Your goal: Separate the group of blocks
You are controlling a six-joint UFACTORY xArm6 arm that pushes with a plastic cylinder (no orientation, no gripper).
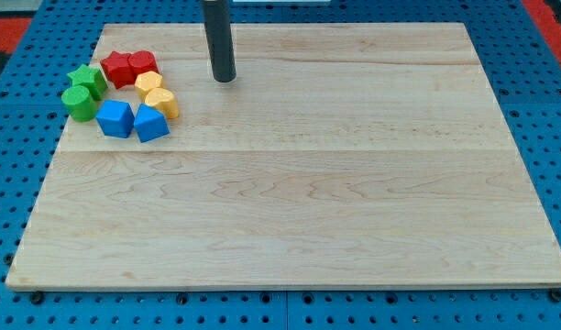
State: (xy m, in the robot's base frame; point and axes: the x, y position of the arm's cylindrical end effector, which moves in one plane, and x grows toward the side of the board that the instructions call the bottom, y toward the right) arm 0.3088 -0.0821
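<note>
Eight blocks sit bunched near the top-left corner of the wooden counter (290, 211): a red star (118, 67) touching a red block (143, 63) of unclear shape, a green star (86, 80) above a green cylinder (78, 102), two yellow blocks (148, 82) (160, 102) stacked diagonally, and a blue cube (115, 118) beside a blue wedge-like block (151, 123). My tip (225, 79) rests on the counter to the view's right of the cluster, apart from every block, nearest the lower yellow one. The arm carries no claw, only the dark rod.
</note>
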